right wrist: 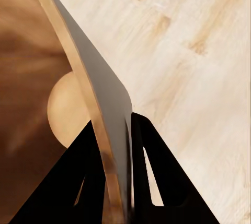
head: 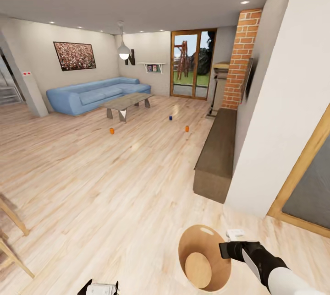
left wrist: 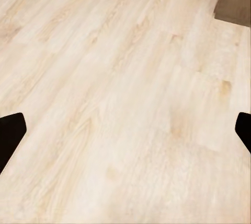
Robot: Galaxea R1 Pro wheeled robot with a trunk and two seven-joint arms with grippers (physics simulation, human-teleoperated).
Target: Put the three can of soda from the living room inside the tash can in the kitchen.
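While my right end effector [right wrist: 112, 182] is clamped on the wall of the tash can [head: 190, 240], one finger inside the tan bowl and one against the grey outside, the pail hangs at my lower right with its mouth tipped up toward the head camera and its round tan bottom in plain sight; nothing lies in it. My left end effector [left wrist: 125, 130] hangs spread wide over bare wooden floor [left wrist: 104, 78], its two dark fingertips at opposite edges of the wrist view and nothing between them. Outward from the pail, the three cans stand upright on the floor well ahead of me in the living room: an orange can [head: 112, 131] to the left, in front of the low grey desk [head: 127, 101]; a blue can [head: 170, 117] farther off, near the middle; and a second orange can [head: 187, 128] to the right, near the dark low bench [head: 216, 153] that runs along the wall below the brick chimney [head: 240, 59]. Beyond the desk sits the blue sofa [head: 94, 94]. All three cans lie forward of both end effectors and far beyond reach, their long axes vertical, so I judge that the base must first drive ahead. Since the right arm is taken up with the pail, the free left arm is the one to pick; the left-hand orange can lies most nearly on its side, whereas the right-hand orange can sits closer to the pail-carrying arm.
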